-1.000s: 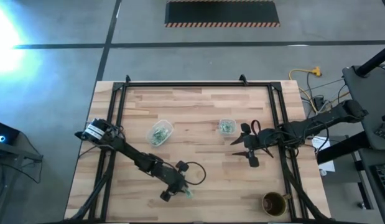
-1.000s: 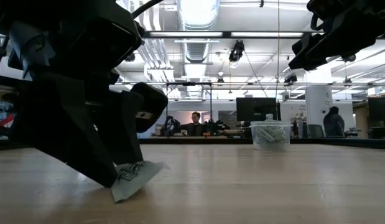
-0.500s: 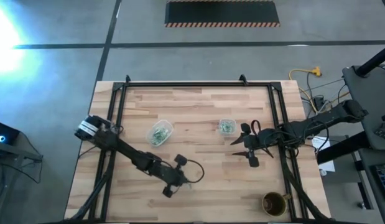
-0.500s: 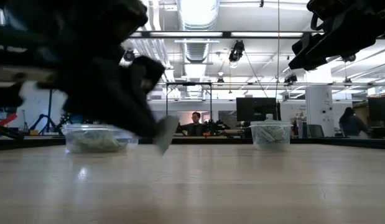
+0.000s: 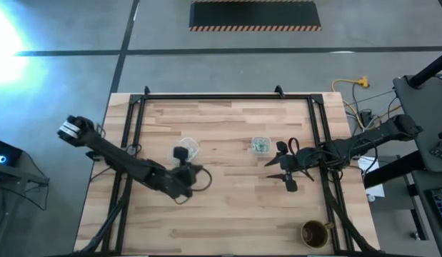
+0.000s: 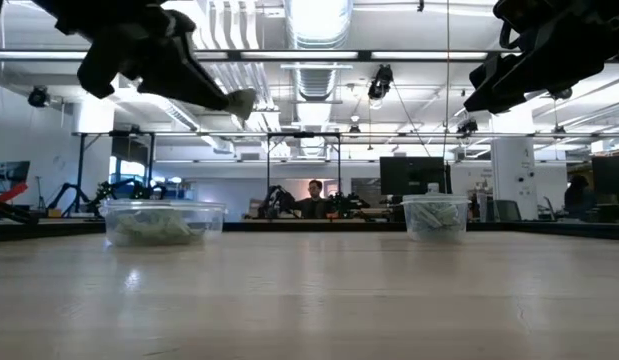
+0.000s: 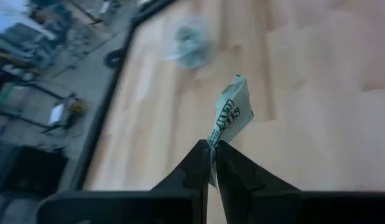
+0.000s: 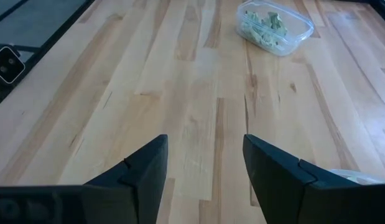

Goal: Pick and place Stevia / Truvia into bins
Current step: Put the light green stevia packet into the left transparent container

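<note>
Green-and-white paper, one Stevia packet [image 7: 230,116] is pinched in the closed left claw [image 7: 212,148], raised over the counter [image 5: 228,214] beside the larger left bin [image 6: 156,221]: carrying stage, so next comes centring above its rim and letting go.

Left gripper [image 7: 212,146] lifts off the table's lower centre, now up beside the larger bin [image 5: 186,148], left of centre. Its jaws are now pinched on one Stevia packet [image 7: 229,113], raised clear of the wood.
</note>
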You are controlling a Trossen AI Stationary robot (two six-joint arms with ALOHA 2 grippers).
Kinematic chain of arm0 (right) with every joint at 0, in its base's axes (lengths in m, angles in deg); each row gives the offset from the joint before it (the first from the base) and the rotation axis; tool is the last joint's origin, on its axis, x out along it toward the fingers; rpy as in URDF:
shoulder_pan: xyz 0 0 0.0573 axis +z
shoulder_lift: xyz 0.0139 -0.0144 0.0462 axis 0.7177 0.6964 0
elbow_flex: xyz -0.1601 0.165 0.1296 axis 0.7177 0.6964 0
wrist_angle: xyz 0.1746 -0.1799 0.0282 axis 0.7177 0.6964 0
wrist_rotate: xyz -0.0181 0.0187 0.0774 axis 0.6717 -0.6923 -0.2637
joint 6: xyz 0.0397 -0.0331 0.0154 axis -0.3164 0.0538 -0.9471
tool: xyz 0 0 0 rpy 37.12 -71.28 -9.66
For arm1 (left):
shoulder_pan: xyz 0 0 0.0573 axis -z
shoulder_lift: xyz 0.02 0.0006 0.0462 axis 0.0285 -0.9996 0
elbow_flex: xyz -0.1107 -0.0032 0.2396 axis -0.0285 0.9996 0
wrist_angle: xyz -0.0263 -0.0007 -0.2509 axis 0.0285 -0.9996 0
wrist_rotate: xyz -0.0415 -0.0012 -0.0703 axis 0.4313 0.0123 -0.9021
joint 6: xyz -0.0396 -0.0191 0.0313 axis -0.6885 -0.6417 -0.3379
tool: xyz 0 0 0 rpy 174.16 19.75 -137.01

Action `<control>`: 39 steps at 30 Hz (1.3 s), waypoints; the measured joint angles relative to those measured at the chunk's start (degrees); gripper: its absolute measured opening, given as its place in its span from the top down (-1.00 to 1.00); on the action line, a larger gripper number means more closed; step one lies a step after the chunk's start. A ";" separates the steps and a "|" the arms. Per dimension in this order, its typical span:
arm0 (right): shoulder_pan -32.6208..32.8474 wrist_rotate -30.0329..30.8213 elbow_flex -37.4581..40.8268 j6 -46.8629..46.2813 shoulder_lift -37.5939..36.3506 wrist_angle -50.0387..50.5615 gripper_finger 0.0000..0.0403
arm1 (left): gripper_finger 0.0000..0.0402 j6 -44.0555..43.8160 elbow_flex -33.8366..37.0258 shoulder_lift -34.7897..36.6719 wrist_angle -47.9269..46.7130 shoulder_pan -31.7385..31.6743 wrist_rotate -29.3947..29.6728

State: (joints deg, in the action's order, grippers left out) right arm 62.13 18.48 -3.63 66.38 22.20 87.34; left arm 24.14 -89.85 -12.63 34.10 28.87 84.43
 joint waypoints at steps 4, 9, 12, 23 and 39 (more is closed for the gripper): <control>0.00 0.00 0.05 -0.60 0.00 -0.03 0.01 | 0.95 -0.74 2.19 5.88 -2.91 -0.11 4.22; -0.02 0.00 0.25 -0.48 0.00 -0.03 0.01 | 0.95 -5.75 5.95 13.14 -9.01 -0.23 5.61; -0.03 0.02 0.35 -0.37 0.00 -0.05 0.01 | 0.95 -13.51 8.61 17.18 -15.03 -0.23 7.13; -0.04 0.02 0.43 -0.16 0.00 -0.20 0.01 | 0.95 -25.25 17.99 24.72 -18.09 -0.28 8.10; -0.04 0.04 0.46 -0.12 0.00 -0.40 0.01 | 0.86 -25.15 20.97 18.95 -9.57 -3.39 5.30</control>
State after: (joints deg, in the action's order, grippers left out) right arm 62.09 18.52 -3.17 66.27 22.20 86.94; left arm -1.01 -68.88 6.32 24.53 25.48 89.73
